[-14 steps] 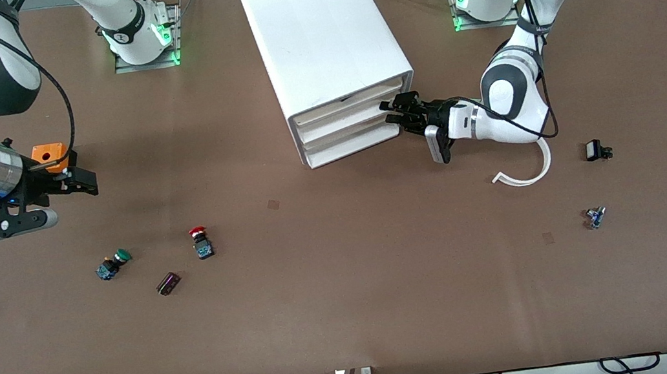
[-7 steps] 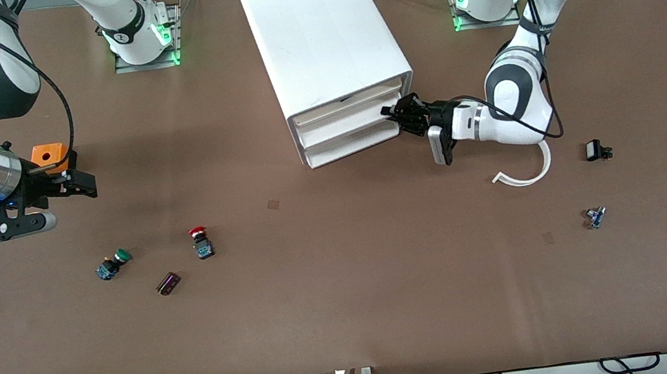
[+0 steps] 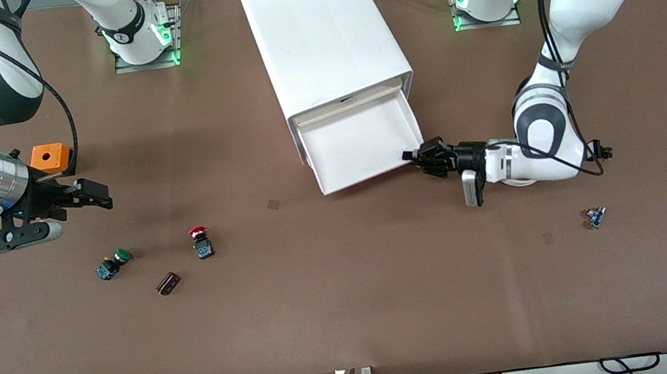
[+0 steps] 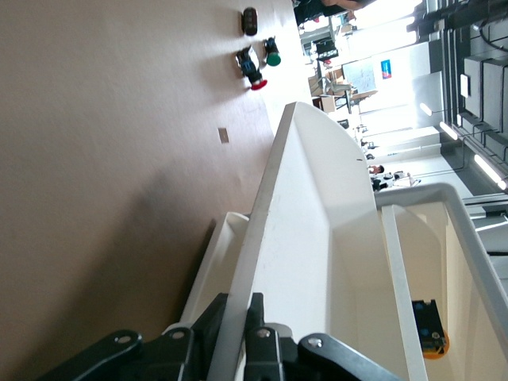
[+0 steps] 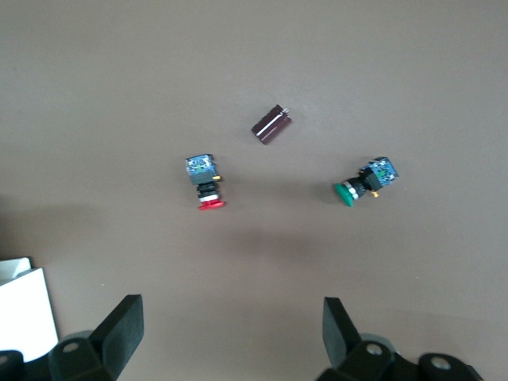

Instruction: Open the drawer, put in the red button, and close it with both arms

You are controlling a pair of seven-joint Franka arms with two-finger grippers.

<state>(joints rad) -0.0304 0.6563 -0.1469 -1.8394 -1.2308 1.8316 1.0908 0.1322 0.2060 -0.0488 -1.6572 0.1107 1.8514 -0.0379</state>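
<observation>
Drawer point(image 3: 366, 143) pulled out of cabinet point(image 3: 321, 32), left tool point(image 3: 427, 157) clenched on its front lip. Red button point(image 3: 200, 241) on tabletop point(image 3: 350, 308), beside green button point(image 3: 113, 264). Right tool point(image 3: 88, 195) released, hanging over tabletop near orange box point(image 3: 49, 158). Your risks: grabbing green twin; pulling further could drag cabinet.

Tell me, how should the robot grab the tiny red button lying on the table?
Probably from straight above, pinching the black-and-blue body of the tiny red-capped push-button across its narrow sides. It lies on its side, cap pointing toward the cabinet, and the rounded cap could slip. The open right end effector hovers nearby.
</observation>
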